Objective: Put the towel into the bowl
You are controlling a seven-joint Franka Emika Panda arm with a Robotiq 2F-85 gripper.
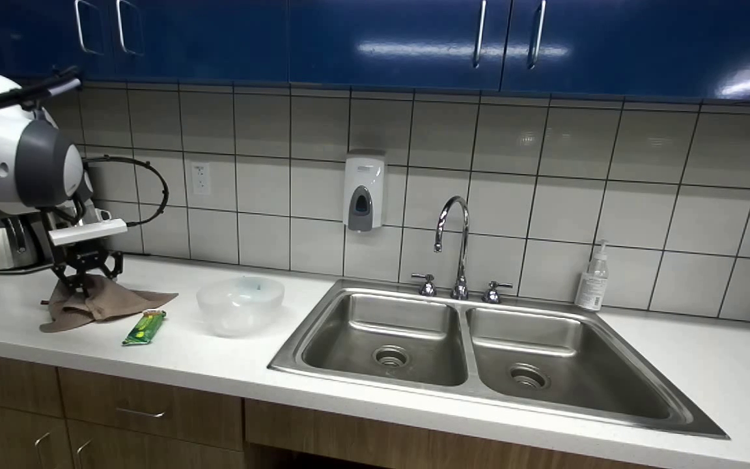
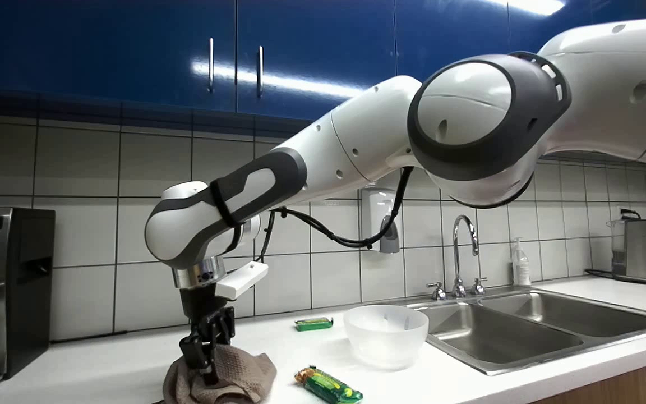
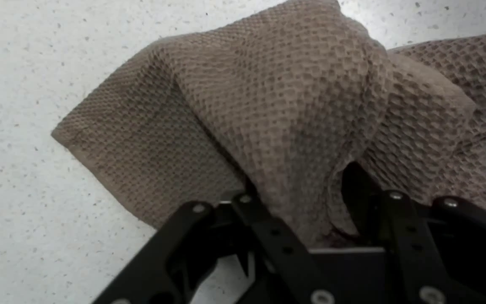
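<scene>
The fingers [image 3: 403,213] stand partly apart, one on each side of a raised fold of the brown towel [image 3: 276,93]. Cloth lies in the space between them, and in the wrist view the tips are dark and partly hidden by it. I cannot tell whether they are clenched on the fold or only straddle it. In both exterior views the tips reach down into the crumpled cloth.

The arm [image 2: 356,140] stretches high over the bench [image 1: 206,355], bends at the elbow and slopes down to the wrist, which sits above the towel with the fingers pointing downward.

The towel lies on the bench, under and around the fingers, heaped where they meet it, its corners spread outward. It rests between the bench's front edge and its wall-side edge.

Just beside it, closer to the front edge, lies a green snack packet [image 2: 328,386]. Past that, the frosted bowl [image 2: 382,348] stands upright, apart from the towel, between it and the sink [image 1: 290,361]. A second packet [image 2: 313,324], also green, lies near the bench's wall-side edge, below the tiled wall [image 1: 316,185].
</scene>
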